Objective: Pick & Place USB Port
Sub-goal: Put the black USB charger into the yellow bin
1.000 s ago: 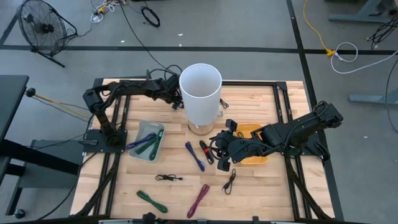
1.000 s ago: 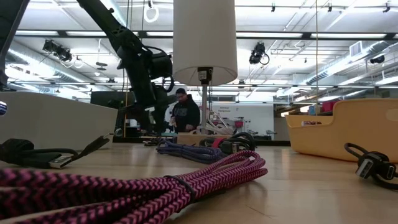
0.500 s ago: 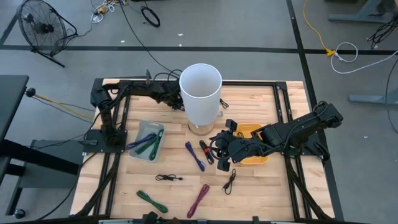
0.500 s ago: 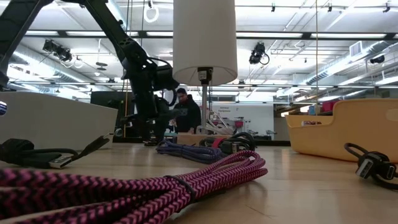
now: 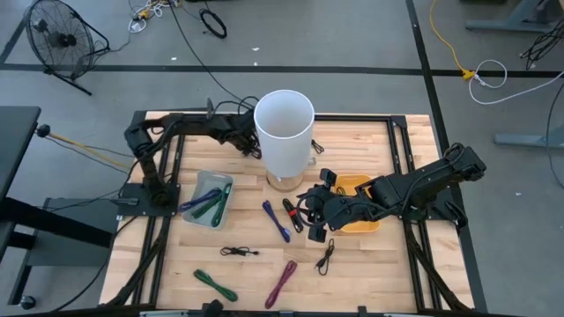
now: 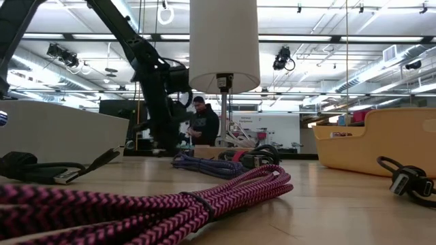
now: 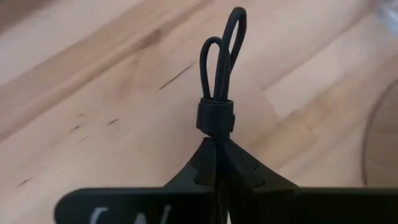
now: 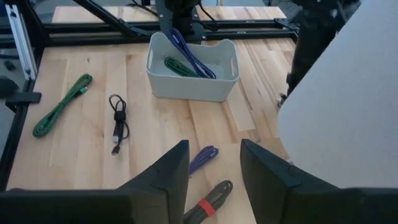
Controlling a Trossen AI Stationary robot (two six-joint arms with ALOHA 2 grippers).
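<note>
My left gripper [image 5: 251,143] is at the far side of the table, next to the white lamp shade [image 5: 284,132], and is shut on a bundled black cable [image 7: 219,74]. In the low view the left gripper [image 6: 162,116] points down over the table. My right gripper [image 5: 310,210] is open and empty near the table's middle, in front of the yellow bin [image 5: 363,214]. Its fingers [image 8: 168,180] stand apart above a black cable with a red band [image 8: 208,205], which lies on the table. My left gripper pinches the black cable bundle between its two shut fingers, just behind the bundle's black band [image 7: 216,116]. The fingers lie along the bundle. Its looped end [image 7: 224,43] sticks out beyond the fingertips over the wooden table.
A pale bin [image 5: 209,198] at the left holds blue and green cables. Loose on the table lie a purple cable [image 5: 276,220], several black cables [image 5: 237,252] [image 5: 325,257], a green one [image 5: 215,283] and a magenta one [image 5: 282,282]. A person [image 6: 203,122] stands beyond the table.
My left arm's elbow has swung a little toward the far edge and back again. Its gripper has stayed beside the lamp shade and has just shut on the black cable.
</note>
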